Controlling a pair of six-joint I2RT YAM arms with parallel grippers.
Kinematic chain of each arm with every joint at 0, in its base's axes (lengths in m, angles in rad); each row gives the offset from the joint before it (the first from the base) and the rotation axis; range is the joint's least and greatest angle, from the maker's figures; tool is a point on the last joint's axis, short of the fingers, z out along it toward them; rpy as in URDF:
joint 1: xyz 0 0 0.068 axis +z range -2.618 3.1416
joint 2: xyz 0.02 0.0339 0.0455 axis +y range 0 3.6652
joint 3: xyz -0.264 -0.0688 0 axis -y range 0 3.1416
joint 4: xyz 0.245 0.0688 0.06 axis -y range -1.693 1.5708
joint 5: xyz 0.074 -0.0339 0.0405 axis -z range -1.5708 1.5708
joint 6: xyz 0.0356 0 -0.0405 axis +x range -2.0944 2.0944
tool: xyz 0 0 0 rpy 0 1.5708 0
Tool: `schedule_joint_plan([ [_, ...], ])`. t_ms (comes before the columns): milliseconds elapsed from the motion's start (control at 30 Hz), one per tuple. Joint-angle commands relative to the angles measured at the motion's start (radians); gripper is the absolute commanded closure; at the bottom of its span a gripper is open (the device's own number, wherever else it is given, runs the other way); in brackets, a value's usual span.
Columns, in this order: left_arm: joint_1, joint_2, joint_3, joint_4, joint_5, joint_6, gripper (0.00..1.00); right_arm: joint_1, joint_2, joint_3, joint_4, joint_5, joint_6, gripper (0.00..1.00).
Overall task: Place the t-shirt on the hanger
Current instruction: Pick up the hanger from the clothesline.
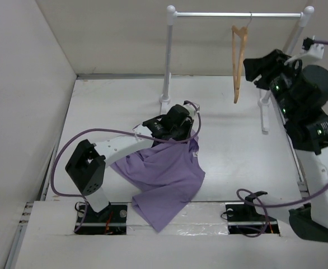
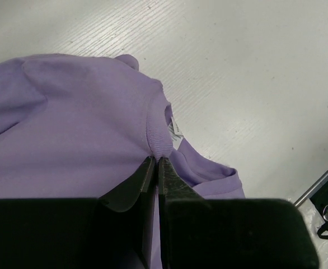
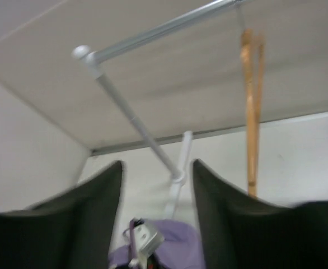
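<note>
The left gripper (image 2: 157, 163) pinched the collar of the t-shirt (image 1: 164, 179), which draped on the table (image 1: 231, 145) at near left. The right gripper (image 3: 157, 165) gaped empty beside the hanger (image 1: 237, 78) on the far rail (image 1: 237, 14).

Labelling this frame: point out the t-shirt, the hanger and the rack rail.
t-shirt (image 1: 164, 179): top view, middle of the fabric.
hanger (image 1: 238, 73): top view, wooden arm below hook.
rack rail (image 1: 220, 15): top view, middle of the bar.
</note>
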Motion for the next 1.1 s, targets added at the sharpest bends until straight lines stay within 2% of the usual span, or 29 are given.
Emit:
schedule_joint_plan([
  [0,0.004,-0.077,-0.007,0.047,0.02,-0.013,1.0,-0.031,0.192,0.145,-0.083,0.178,-0.153,0.35],
  [33,0.004,-0.079,-0.01,0.049,0.023,-0.01,1.0,-0.031,0.261,0.168,-0.086,0.248,-0.171,0.21],
  [100,0.004,-0.09,-0.019,0.067,0.037,-0.007,1.0,-0.042,0.315,0.201,-0.063,0.295,-0.22,0.12],
  [300,0.004,-0.11,-0.07,0.112,0.063,-0.01,1.0,-0.095,0.505,0.336,-0.07,0.304,-0.264,0.12],
  [433,0.004,-0.12,-0.08,0.124,0.08,0.002,1.0,-0.108,0.57,0.39,-0.091,0.34,-0.285,0.18],
  [600,0.004,-0.137,-0.099,0.138,0.089,0.0,1.0,-0.131,0.607,0.399,-0.103,0.307,-0.285,0.22],
  [733,0.004,-0.148,-0.117,0.141,0.085,-0.003,1.0,-0.149,0.644,0.399,-0.106,0.275,-0.291,0.31],
  [867,0.004,-0.157,-0.128,0.141,0.077,-0.006,1.0,-0.149,0.674,0.402,-0.1,0.258,-0.296,0.36],
  [1067,0.004,-0.162,-0.142,0.144,0.076,-0.012,1.0,-0.149,0.684,0.403,-0.071,0.258,-0.325,0.52],
])
